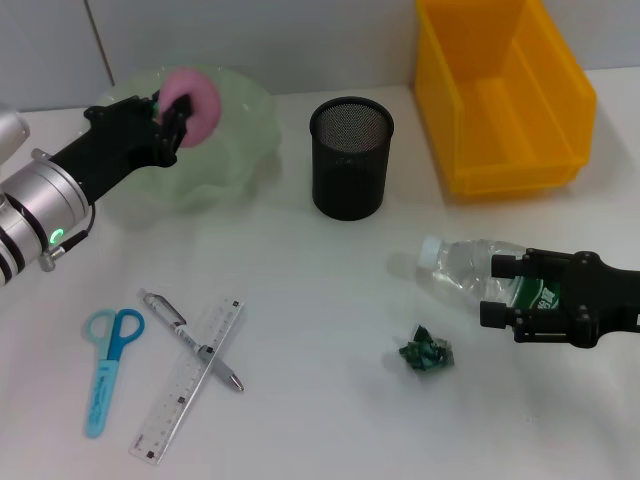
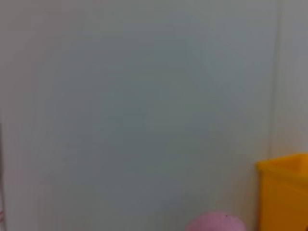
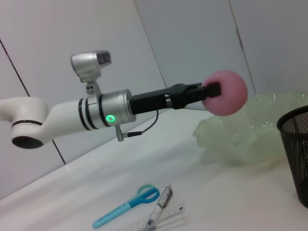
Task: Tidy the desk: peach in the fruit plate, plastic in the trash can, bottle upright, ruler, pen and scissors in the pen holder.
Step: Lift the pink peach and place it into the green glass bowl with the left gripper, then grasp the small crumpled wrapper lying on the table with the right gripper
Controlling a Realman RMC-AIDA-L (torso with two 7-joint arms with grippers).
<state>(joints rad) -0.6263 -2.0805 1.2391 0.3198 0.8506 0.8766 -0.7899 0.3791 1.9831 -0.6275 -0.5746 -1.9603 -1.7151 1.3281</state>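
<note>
The white worktop (image 1: pixel 320 420) carries a yellow bin (image 1: pixel 505 95) at upper right and a pale green fruit plate (image 1: pixel 215 130) at upper left. Above the plate, the left gripper (image 1: pixel 170 115) has its jaws clenched on the pink peach (image 1: pixel 195 105). At lower right the right gripper (image 1: pixel 500 290) has its jaws around the lying bottle (image 1: pixel 460 270). The black mesh pen holder (image 1: pixel 350 155) stands upper centre. At lower left lie the ruler (image 1: pixel 175 395), crossed by the pen (image 1: pixel 190 340), beside blue scissors (image 1: pixel 108 365). Green crumpled plastic (image 1: pixel 427 352) sits just below the bottle.
</note>
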